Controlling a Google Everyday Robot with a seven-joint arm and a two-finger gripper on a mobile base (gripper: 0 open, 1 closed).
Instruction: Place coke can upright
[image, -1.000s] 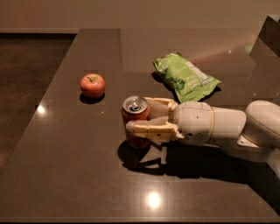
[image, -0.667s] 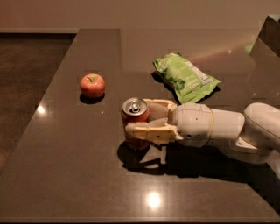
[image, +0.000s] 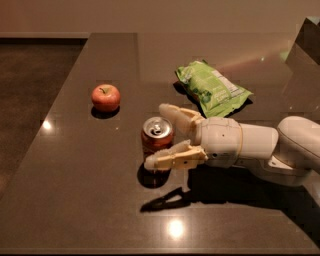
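The coke can is red with a silver top and pull tab. It stands upright on the dark table, left of centre. My gripper reaches in from the right and straddles the can. Its fingers are spread, one behind the can and one in front, with a gap on the far side. The can's base is partly hidden by the near finger.
A red apple sits on the table to the left of the can. A green chip bag lies behind the gripper. The table's left edge runs diagonally beside the darker floor.
The can has come down a little onto the table. The gripper's fingers have spread apart from the can's sides. The apple and the bag have not moved.
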